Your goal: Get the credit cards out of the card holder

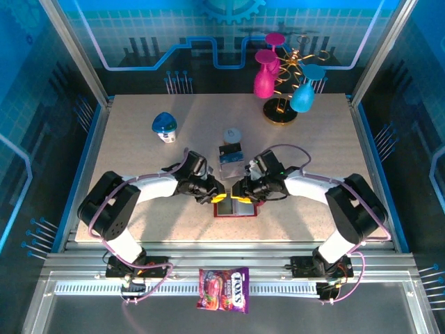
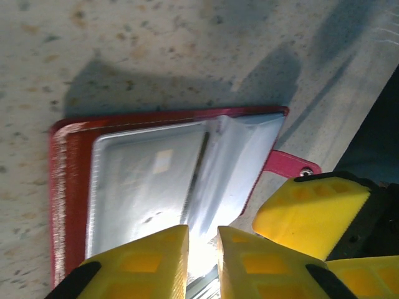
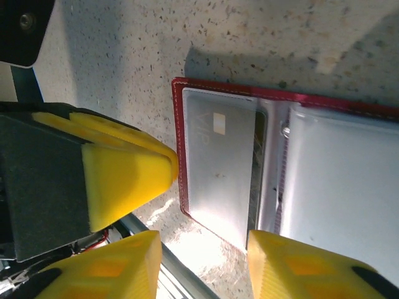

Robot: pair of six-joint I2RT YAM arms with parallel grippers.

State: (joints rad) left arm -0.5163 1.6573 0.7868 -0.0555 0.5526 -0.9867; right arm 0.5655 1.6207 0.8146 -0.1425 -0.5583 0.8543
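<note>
Our left gripper (image 2: 202,235) is closing on a clear pocket (image 2: 240,162) of the open card holder (image 2: 68,174), which lies mid-table (image 1: 139,139) by the near edge. Our right gripper (image 3: 206,242) straddles the holder's edge with its jaws apart.

The open red card holder (image 3: 181,156) is seen laid on the speckled table (image 3: 124,50), a chipped credit card (image 3: 218,174) pocketed inside, its edge flanked by the parted fingers of the right gripper (image 3: 206,268).

Credit cards (image 1: 231,154) lie on table (image 1: 139,153) behind card holder (image 1: 235,208).
</note>
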